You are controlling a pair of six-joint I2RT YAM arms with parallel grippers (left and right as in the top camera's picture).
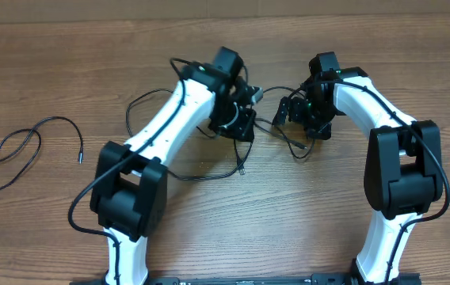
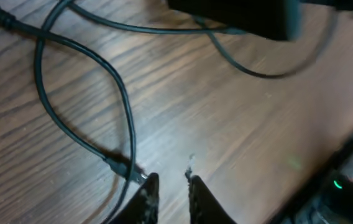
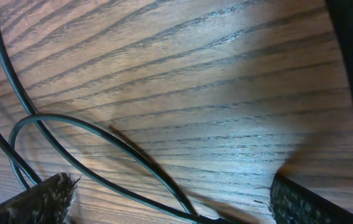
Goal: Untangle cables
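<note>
While the top view shows the cables [image 1: 217, 177] tangled around the left gripper [image 1: 242, 119] — and one more cable [image 1: 31, 134] lying well apart from it — only the wrist views show the fingers. The left one's fingers [image 2: 146, 198] are nearly together, with just bare wood in the thin gap and a silvery plug [image 2: 138, 175] on the table well below the tips. Near the left gripper, the right gripper [image 3: 170, 196] stands wide apart — holding nothing, a cable loop [image 3: 102, 143] under it.
</note>
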